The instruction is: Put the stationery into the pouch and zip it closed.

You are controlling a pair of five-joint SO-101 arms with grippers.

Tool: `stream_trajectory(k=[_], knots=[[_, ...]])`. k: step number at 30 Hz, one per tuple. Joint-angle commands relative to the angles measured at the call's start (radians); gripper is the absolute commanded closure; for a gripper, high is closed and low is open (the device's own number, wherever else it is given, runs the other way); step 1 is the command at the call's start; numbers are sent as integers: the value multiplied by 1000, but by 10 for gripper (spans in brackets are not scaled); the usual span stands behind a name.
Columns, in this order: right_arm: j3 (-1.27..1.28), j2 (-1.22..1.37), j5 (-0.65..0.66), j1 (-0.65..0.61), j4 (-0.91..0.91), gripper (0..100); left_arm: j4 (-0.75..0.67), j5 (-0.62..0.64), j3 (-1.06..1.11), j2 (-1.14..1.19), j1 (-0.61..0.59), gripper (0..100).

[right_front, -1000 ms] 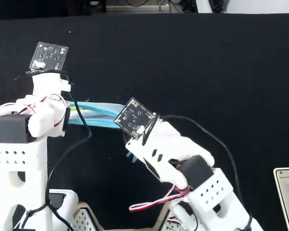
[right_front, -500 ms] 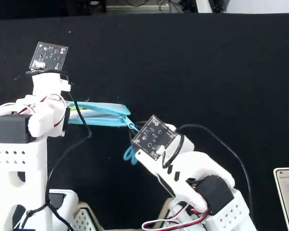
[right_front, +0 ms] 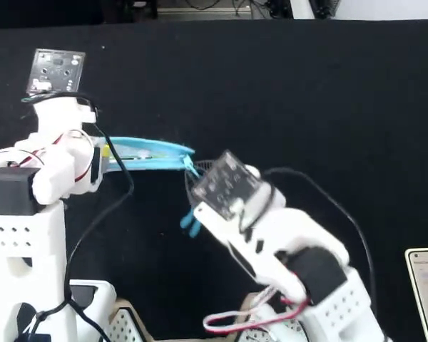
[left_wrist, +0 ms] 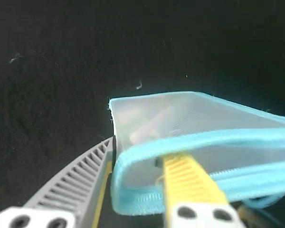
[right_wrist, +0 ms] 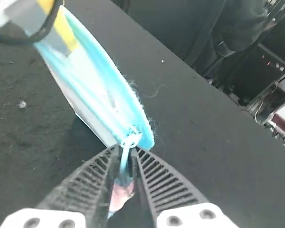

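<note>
The pouch (right_front: 146, 153) is translucent with a blue zip edge and is held above the black table. My left gripper (left_wrist: 137, 159) is half open at one end of the pouch (left_wrist: 190, 121), its yellow finger (left_wrist: 183, 183) over the rim and its grey finger (left_wrist: 78, 187) outside. Pinkish stationery (left_wrist: 149, 126) shows through the mesh. At the other end of the pouch (right_wrist: 92, 90), my right gripper (right_wrist: 126, 154) is shut on the blue zipper cord (right_wrist: 125, 166), just below the slider (right_wrist: 131, 140). The zip line is open, its two edges apart.
A device with a lit screen (right_front: 426, 285) lies at the table's front right edge. Both arm bases (right_front: 25, 271) stand along the front. Cables and equipment (right_wrist: 256, 71) sit beyond the table's far edge.
The right arm closed its gripper on the zipper cord and rose a little. The left arm lifted the pouch slightly up and leftward.
</note>
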Motion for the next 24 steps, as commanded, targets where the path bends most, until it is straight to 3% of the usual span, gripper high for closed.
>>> stream_trajectory(k=[1,9,13,16,24], knots=[[-205,177,3,9,32,987,-8,17,-97,-12,-7,805],[-404,334,11,11,71,987,9,17,-268,-14,-8,805],[-461,398,72,12,71,988,114,17,-340,-40,-8,805],[-526,447,72,43,71,988,144,14,-340,-94,-12,805],[-633,518,77,91,137,988,74,-121,-188,-242,-170,805]])
